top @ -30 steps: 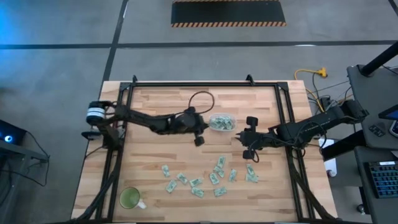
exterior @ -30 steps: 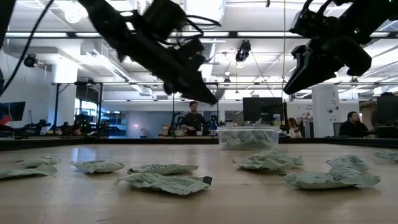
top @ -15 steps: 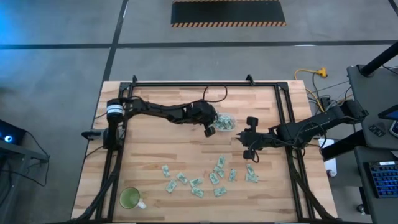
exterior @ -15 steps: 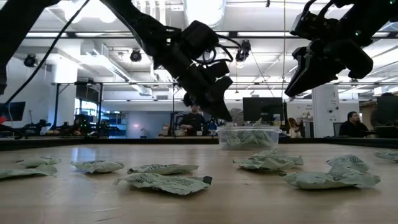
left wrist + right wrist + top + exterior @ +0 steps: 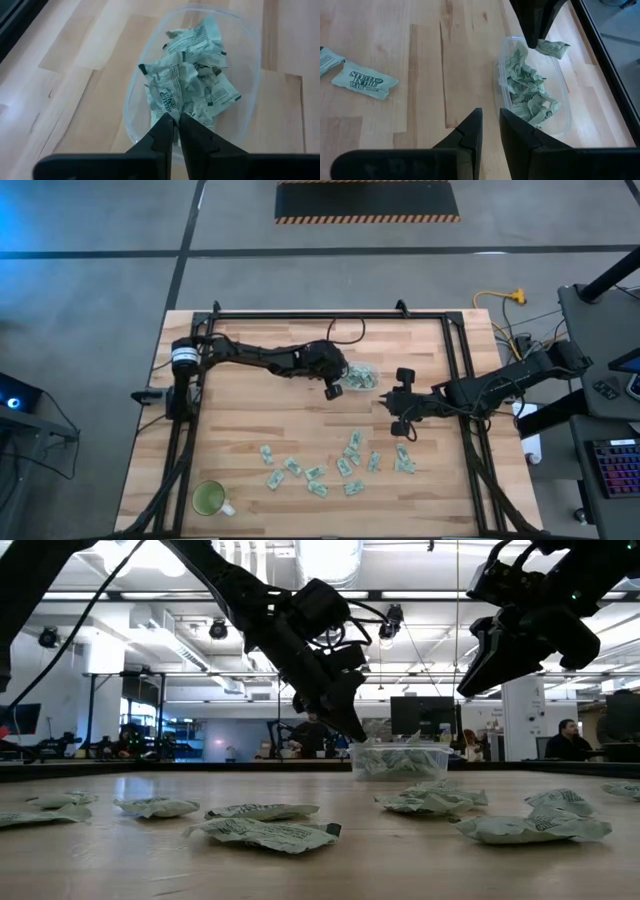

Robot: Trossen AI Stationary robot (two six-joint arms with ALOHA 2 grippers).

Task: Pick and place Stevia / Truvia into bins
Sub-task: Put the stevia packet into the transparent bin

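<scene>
Two-arm sachet sorting, release stage. The left gripper (image 5: 335,387) hangs over the near rim of the clear tub (image 5: 358,377), its fingers (image 5: 165,134) nearly pressed together and pinching one green-and-white sachet (image 5: 167,97) by its edge; in the right wrist view that sachet (image 5: 553,47) dangles at the tub's far end, partly past the rim. The tub already holds a crumpled heap of sachets (image 5: 200,80). About a dozen loose sachets (image 5: 340,465) lie scattered on the wooden surface (image 5: 240,420) nearer the front edge, well apart from the tub. The right gripper (image 5: 402,423) waits above the surface between tub and scatter, fingers (image 5: 470,135) slightly apart and holding nothing. A green cup (image 5: 209,499) stands at the front left corner.

Risks, as judged: released here, the sachet could catch the rim and slide outside, since it hangs close to the tub's edge. The light tub could shift if the fingers brush its wall. The heap is piled high, so a dropped sachet may roll off.
</scene>
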